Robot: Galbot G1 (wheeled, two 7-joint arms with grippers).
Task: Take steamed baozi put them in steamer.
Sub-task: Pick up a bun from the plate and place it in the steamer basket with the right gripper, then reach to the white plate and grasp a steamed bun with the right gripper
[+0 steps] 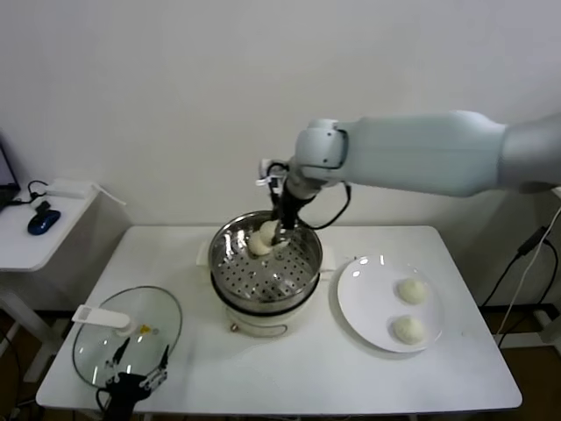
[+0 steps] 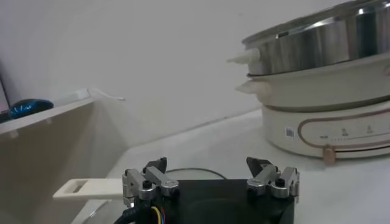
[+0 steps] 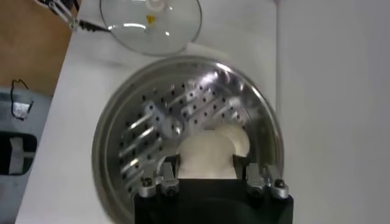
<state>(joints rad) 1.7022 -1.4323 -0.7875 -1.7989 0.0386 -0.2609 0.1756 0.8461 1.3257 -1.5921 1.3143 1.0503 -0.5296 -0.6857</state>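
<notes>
White table [image 1: 289,368] carries everything, near edge just above frame bottom. Right arm [image 1: 421,158] reaches in from the right over the steamer [image 1: 302,263], its far end out of frame. Steamer sits mid-table, steel basket on cream pot base; the left wrist view catches only its side, top cropped. Glass lid [image 1: 114,346] lies flat at the table's front left, partly covered by the left gripper. Plate [image 1: 359,294] just right of the steamer holds two baozi [image 1: 412,290], one behind the other, apart. Side table [image 1: 35,237] far left, mostly cut off, with a blue mouse [image 1: 43,221] on it.

Right gripper [image 3: 208,178] is down inside the basket at its back wall, closed around one baozi [image 3: 207,159]; bun's lower part hidden by the gripper body, fingertips hard to make out in head view. Another pale bun edge [image 3: 241,139] peeks behind it against the basket wall, mostly hidden; cannot tell if the two touch.

Left gripper [image 2: 211,171] parked low at the table's front left edge over the lid, fingers spread wide, nothing between them; its arm not visible
</notes>
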